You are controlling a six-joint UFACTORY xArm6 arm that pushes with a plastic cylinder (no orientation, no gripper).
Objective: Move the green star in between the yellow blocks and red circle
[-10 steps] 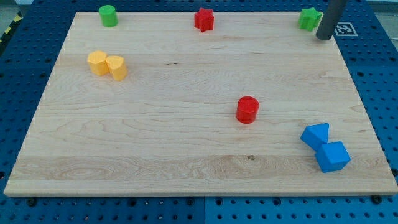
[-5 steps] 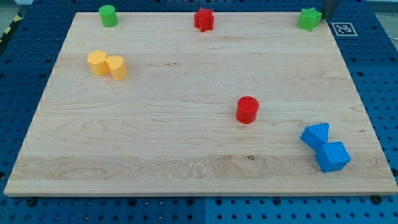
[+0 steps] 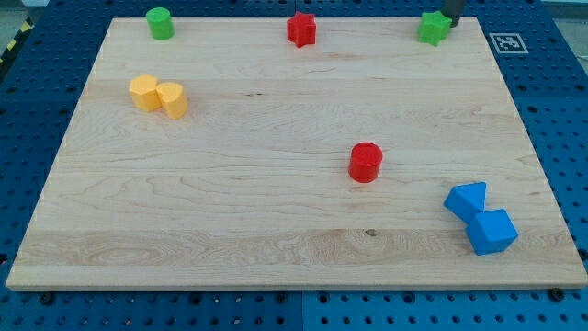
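Note:
The green star (image 3: 434,28) sits at the top edge of the wooden board (image 3: 276,211), right of centre. My tip (image 3: 453,22) is just at its upper right, touching or nearly touching it; most of the rod is cut off by the view's top. Two yellow blocks (image 3: 158,96) lie together at the upper left, a hexagon-like one and a heart. The red circle (image 3: 365,162) stands right of the board's centre, well below the green star.
A red star (image 3: 300,28) sits at the top middle. A green cylinder (image 3: 160,23) is at the top left. Two blue blocks (image 3: 480,217) lie together at the lower right. A marker tag (image 3: 507,42) sits off the board's top right corner.
My tip has moved up and left along the top right corner. The green star has slid left along the top edge. The other blocks have not moved.

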